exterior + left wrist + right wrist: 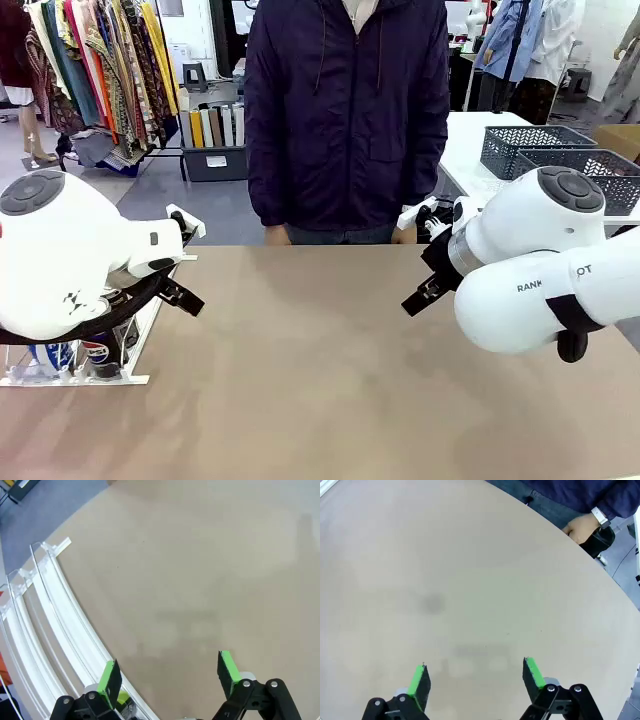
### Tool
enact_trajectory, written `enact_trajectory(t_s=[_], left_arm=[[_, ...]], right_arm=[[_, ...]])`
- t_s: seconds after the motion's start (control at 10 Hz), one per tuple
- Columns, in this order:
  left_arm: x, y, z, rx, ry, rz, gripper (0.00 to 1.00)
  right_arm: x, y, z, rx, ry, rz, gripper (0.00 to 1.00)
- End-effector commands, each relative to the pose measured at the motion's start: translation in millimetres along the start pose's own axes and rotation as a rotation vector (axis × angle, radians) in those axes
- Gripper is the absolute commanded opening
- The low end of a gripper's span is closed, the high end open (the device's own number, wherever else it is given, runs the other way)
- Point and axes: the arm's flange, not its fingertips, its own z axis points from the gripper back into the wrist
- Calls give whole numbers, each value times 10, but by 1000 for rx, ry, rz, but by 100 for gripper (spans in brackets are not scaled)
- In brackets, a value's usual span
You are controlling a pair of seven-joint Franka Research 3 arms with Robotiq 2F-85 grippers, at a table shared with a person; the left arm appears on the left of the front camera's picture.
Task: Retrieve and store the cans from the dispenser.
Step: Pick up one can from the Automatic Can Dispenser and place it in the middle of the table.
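Closest to the lens in its own wrist view, the left gripper (pixel 168 669) stands with its jaws spread wide and nothing between them, bare table (pixel 200 570) beyond. Just beside its one finger run the white rails of the dispenser (pixel 55 615), curving away toward the clear front stops. A small pale round shape under that finger may be a can top, though it is too cropped to be sure.

From the front, the dispenser sits at the robot's left edge of the table, mostly under the left arm. The cans (pixel 90 352) show as blue and logo-printed shapes low in the rack behind its front rail. How many there are cannot be told.

The right gripper (pixel 476 674) is likewise wide and empty, above open tabletop well apart from the rack. A person (pixel 345 110) stands at the far side, one hand (pixel 580 527) at the table's edge.

No can has been taken hold of yet, so the task looks to be at its start. The cans should be stiff but thin-walled, smooth and somewhat slippery, and fairly weighty if full. A hard squeeze would likely dent one. The sound hold is probably across the middle of the round body, pads on opposite sides, clear of the rails.
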Motion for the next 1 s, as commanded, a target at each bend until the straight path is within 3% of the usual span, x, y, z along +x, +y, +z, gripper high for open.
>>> enact_trajectory(t_s=[0.0, 0.9], left_arm=[[1, 0, 1, 0, 0, 0, 100], [1, 0, 1, 0, 0, 0, 100]], right_arm=[[0, 0, 0, 0, 0, 0, 100], [0, 0, 0, 0, 0, 0, 100]])
